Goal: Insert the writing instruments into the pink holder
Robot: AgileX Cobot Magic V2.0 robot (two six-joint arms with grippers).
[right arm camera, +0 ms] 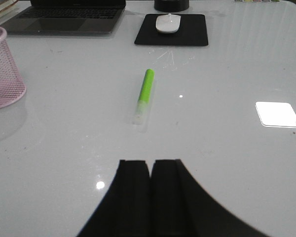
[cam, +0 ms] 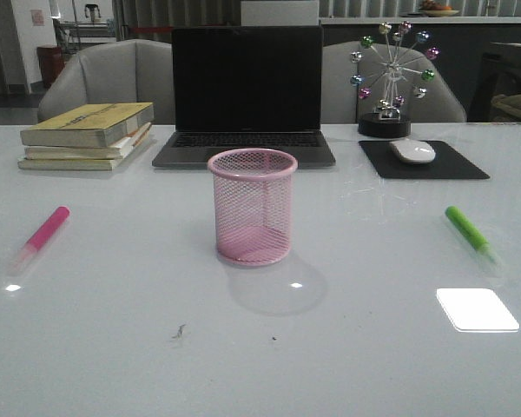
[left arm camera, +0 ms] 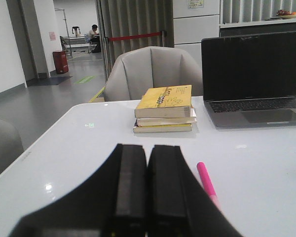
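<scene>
Lying flat, apart: pink highlighter point(cam: 40, 237) at 9 o'clock of upright pink holder point(cam: 253, 206), green highlighter point(cam: 471, 234) at 3 o'clock. Clenched, empty: left gripper point(left arm camera: 147, 190), right gripper point(right arm camera: 151, 197). Laptop point(cam: 246, 95), books point(cam: 88, 135), mouse point(cam: 412, 151) at 12 o'clock. Pale caps barely discernible.

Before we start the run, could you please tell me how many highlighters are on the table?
2. The pink highlighter lies on the table left of the pink holder; the green highlighter lies to its right. The holder looks empty, so none seem hidden.
</scene>
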